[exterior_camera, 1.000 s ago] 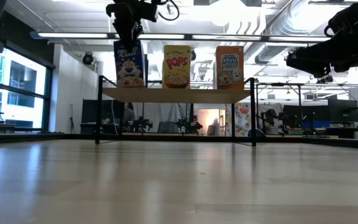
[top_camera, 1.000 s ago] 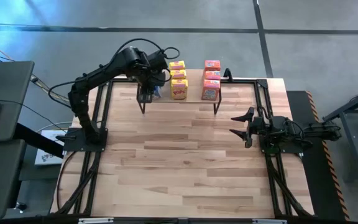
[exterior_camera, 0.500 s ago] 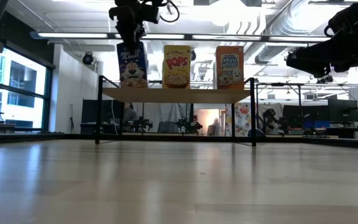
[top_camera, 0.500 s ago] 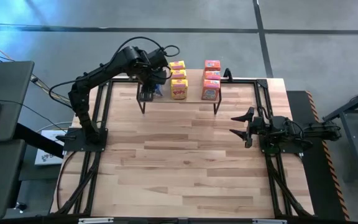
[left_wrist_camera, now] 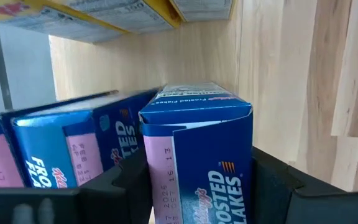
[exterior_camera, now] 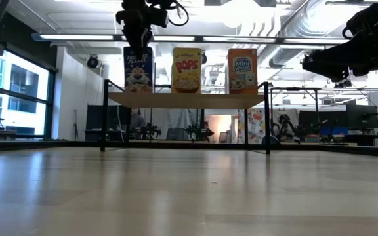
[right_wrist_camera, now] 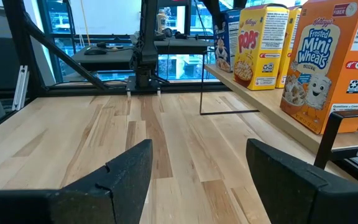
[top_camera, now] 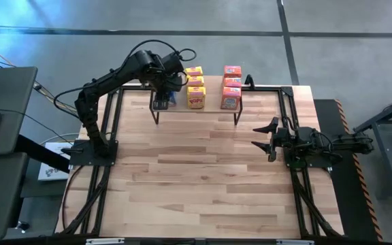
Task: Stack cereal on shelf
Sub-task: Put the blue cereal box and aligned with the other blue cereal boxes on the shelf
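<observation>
The shelf (exterior_camera: 189, 99), a light wooden top on thin black legs, stands at the table's far side. A blue cereal box (exterior_camera: 138, 69) stands upright on its left end, beside a yellow box (exterior_camera: 187, 69) and an orange box (exterior_camera: 242, 70); more boxes stand in rows behind these (top_camera: 195, 87). Two more blue boxes (left_wrist_camera: 61, 155) show behind the front one (left_wrist_camera: 204, 162). My left gripper (exterior_camera: 138, 29) points down over the blue box, one finger close along each broad face. My right gripper (top_camera: 263, 136) waits open at the table's right. My left gripper comes at the front blue box from above, with a finger (left_wrist_camera: 272, 186) beside each broad face near its top (left_wrist_camera: 194, 109). I cannot tell whether the fingers touch it. The box stands upright with its bottom on the shelf.
Black frame rails (top_camera: 288, 109) run along the table's edges and past the shelf's right end. Bare wooden tabletop (top_camera: 196, 170) lies in front of the shelf. My right arm (top_camera: 318, 144) rests low by the right edge.
The front blue box has swung from a tilt, with its top leaning slightly left, to upright. It stands a little nearer the yellow box, with its bottom on the shelf. My left gripper has stayed above it.
</observation>
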Robot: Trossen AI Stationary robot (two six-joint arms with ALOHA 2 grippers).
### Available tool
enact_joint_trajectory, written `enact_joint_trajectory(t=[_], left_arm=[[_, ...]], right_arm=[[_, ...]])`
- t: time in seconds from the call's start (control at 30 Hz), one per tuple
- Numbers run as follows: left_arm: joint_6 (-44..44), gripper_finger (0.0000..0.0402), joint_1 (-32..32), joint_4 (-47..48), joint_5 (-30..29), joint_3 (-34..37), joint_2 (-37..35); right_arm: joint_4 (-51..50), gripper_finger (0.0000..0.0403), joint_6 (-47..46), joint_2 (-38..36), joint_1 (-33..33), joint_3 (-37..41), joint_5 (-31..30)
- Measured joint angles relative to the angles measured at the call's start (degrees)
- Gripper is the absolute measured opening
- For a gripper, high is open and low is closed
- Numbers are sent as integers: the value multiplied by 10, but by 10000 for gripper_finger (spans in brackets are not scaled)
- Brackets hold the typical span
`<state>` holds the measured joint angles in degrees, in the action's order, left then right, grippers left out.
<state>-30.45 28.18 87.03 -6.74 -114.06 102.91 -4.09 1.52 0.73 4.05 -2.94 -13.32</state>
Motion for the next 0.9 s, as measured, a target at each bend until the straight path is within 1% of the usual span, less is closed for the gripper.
enact_joint_trajectory(t=[0.3,0.63,0.9], left_arm=[[12,192,-1,-3,0,0,0],[14,241,-1,-1,-15,0,0],[29,246,-5,11,-29,-22,0]], right_arm=[[0,252,0,0,0,0,0],[0,252,0,0,0,0,0],[0,252,0,0,0,0,0]])
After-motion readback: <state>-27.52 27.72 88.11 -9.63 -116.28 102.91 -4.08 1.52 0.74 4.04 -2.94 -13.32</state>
